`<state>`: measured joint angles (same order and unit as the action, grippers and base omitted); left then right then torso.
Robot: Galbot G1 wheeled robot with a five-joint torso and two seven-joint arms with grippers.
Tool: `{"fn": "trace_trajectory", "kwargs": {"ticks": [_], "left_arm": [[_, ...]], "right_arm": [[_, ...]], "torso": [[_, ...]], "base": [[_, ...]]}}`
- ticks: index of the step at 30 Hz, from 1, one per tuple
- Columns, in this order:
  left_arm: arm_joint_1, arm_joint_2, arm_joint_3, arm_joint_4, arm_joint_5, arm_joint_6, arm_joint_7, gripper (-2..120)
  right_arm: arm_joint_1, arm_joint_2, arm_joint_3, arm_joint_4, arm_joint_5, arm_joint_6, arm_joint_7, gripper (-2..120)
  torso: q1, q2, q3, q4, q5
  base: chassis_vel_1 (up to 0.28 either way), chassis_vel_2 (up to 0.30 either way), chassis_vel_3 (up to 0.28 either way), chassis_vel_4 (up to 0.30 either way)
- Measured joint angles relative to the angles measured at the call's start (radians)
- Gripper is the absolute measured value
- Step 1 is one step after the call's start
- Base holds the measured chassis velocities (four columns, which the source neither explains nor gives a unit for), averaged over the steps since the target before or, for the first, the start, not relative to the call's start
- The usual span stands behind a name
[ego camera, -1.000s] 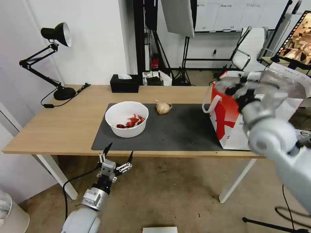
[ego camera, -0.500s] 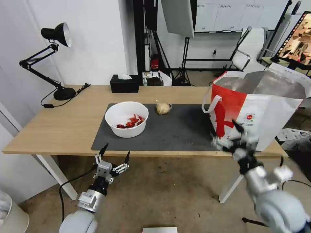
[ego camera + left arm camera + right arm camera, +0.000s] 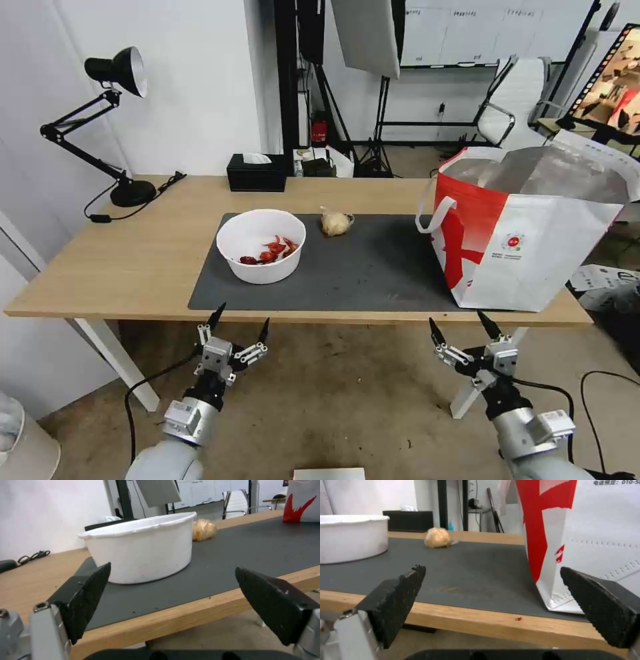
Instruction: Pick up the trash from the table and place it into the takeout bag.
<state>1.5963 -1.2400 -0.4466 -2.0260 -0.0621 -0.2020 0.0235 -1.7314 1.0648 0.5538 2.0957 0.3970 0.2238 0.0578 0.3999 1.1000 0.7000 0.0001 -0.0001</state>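
Observation:
A white paper bowl (image 3: 261,254) with red food scraps stands on the dark mat (image 3: 347,277) of the wooden table (image 3: 120,260). Behind it lies a yellowish plastic wad (image 3: 335,223). The white-and-red takeout bag (image 3: 527,233) stands open at the mat's right end. My left gripper (image 3: 241,321) is held open in front of the table's front edge, before the bowl (image 3: 143,550). My right gripper (image 3: 465,325) is held open in front of the front edge, before the bag (image 3: 586,542). The wad (image 3: 437,537) lies beyond the right fingers (image 3: 395,600).
A black tissue box (image 3: 256,172) sits at the table's back edge. A black desk lamp (image 3: 117,120) stands at the back left with its cord on the top. Tripods and a white chair (image 3: 517,107) stand behind the table.
My right arm has come down from the bag's mouth to in front of the table's front edge. The left gripper has barely shifted.

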Motion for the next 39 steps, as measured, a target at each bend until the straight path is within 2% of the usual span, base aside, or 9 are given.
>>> {"fn": "trace_trajectory", "kwargs": {"ticks": [21,25,29,32,33,36,37,39], "left_arm": [[-0.001,0.002,-0.004,-0.016,0.001,0.007,0.0,100],[0.0,0.004,-0.008,-0.017,0.0,0.008,0.0,100],[0.002,0.004,-0.01,-0.022,0.0,0.008,0.001,100],[0.003,-0.007,-0.008,-0.024,0.008,0.009,0.0,100],[0.003,-0.007,-0.008,-0.024,0.008,0.009,0.0,100],[0.005,-0.011,-0.007,-0.024,0.017,0.009,0.001,100],[0.005,-0.011,-0.007,-0.024,0.017,0.009,0.001,100],[0.006,-0.01,-0.009,-0.022,0.017,0.009,0.0,100]], "right_arm": [[0.006,-0.006,-0.009,-0.002,0.006,-0.002,0.004,100],[0.033,-0.022,-0.04,0.014,0.03,-0.016,0.005,100],[0.143,-0.08,-0.111,0.02,0.098,-0.066,0.007,100],[0.371,-0.179,-0.257,-0.044,0.142,-0.111,0.017,100],[0.371,-0.179,-0.257,-0.044,0.142,-0.111,0.017,100],[0.598,-0.224,-0.402,-0.13,0.218,-0.161,0.056,100],[0.598,-0.224,-0.402,-0.13,0.218,-0.161,0.056,100],[0.727,-0.23,-0.487,-0.177,0.269,-0.189,0.084,100]], "torso": [[0.0,0.0,0.0,-0.0001,0.0001],[0.0,0.0,0.0,-0.0004,0.0001],[0.0,0.0,0.0,-0.0004,0.0001],[0.0,0.0,0.0,0.0,0.0002],[0.0,0.0,0.0,0.0,0.0002],[0.0,0.0,0.0,-0.0002,0.0002],[0.0,0.0,0.0,-0.0002,0.0002],[0.0,0.0,0.0,0.0,0.0]], "base": [[0.0,0.0,0.0,0.0],[0.0,0.0,0.0,0.0],[0.0,0.0,0.0,0.0],[0.0,0.0,0.0,0.0],[0.0,0.0,0.0,0.0],[0.0,0.0,0.0,0.0],[0.0,0.0,0.0,0.0],[0.0,0.0,0.0,0.0]]}}
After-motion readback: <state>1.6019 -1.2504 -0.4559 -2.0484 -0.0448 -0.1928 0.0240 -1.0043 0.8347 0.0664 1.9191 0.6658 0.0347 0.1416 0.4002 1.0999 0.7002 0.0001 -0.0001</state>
